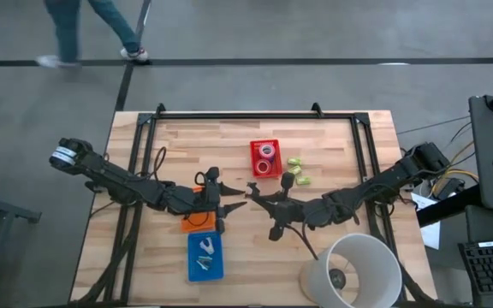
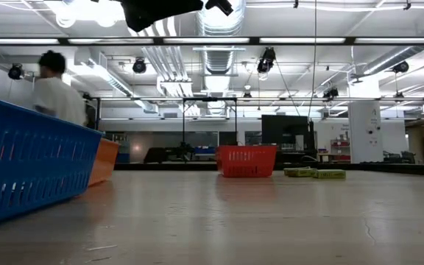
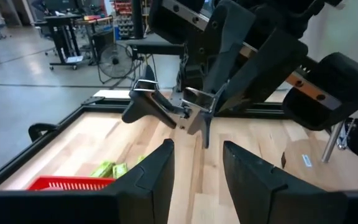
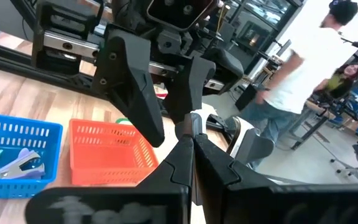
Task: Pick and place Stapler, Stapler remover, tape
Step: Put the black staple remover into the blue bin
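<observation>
Wooden table: left gripper, fingers spread and empty, faces the clenched right gripper and its staple remover closely; any advance risks collision.

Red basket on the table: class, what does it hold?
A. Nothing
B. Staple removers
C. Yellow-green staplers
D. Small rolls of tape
D. The high view shows ring-shaped rolls of tape inside the red basket; the yellow-green items lie on the wood beside it, and the other staple removers sit in the blue basket.
</observation>
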Robot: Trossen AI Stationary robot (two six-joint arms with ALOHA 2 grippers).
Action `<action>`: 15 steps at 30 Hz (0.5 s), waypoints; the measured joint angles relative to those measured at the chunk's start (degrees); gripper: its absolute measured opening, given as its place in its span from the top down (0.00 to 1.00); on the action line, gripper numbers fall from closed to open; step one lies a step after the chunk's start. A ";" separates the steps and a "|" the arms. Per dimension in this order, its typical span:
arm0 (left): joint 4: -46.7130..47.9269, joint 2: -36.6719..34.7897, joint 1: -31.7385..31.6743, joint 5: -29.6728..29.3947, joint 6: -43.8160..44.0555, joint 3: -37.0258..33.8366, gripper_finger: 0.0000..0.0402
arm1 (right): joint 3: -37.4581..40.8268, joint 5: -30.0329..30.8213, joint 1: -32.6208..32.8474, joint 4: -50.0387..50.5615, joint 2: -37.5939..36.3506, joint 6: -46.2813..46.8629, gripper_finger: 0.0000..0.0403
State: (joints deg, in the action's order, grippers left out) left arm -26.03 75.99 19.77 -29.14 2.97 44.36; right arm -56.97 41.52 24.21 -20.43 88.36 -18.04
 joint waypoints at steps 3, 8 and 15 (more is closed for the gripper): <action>-0.82 0.00 0.00 0.02 0.19 0.00 0.65 | 0.00 0.00 0.00 0.00 0.00 0.01 0.98; -0.66 0.00 -0.07 0.02 0.54 0.00 0.67 | 0.00 0.00 -0.04 0.00 0.00 0.02 0.98; -0.91 0.00 -0.09 0.17 0.56 0.00 0.74 | 0.00 -0.18 -0.22 0.00 0.00 0.04 0.98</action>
State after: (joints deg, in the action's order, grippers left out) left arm -26.94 75.99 19.68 -28.97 3.53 44.36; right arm -56.97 41.33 23.99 -20.43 88.36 -18.00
